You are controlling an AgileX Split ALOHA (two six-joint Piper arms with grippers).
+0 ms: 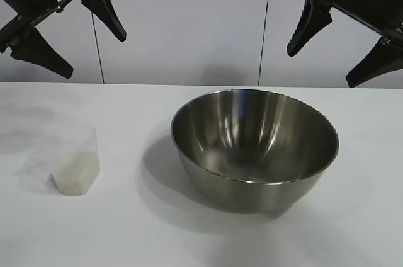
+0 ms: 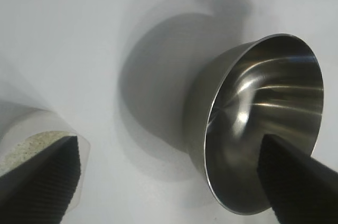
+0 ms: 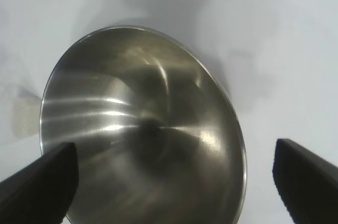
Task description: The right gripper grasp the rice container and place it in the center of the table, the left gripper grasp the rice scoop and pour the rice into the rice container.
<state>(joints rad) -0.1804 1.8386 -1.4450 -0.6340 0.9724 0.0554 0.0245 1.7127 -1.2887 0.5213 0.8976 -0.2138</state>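
The rice container [image 1: 254, 146], a shiny steel bowl, stands upright and empty on the white table [image 1: 189, 235], a little right of its middle. It also shows in the left wrist view [image 2: 264, 129] and the right wrist view [image 3: 142, 134]. The rice scoop [image 1: 75, 159], a clear plastic cup, stands at the left with white rice [image 1: 74, 177] in its bottom; it shows in the left wrist view [image 2: 31, 142]. My left gripper [image 1: 79, 34] hangs open high above the table at the upper left. My right gripper [image 1: 334, 46] hangs open high at the upper right, above the bowl's right side.
A plain pale wall [image 1: 189, 21] with vertical seams stands behind the table. Bare tabletop lies between the cup and the bowl and along the front edge.
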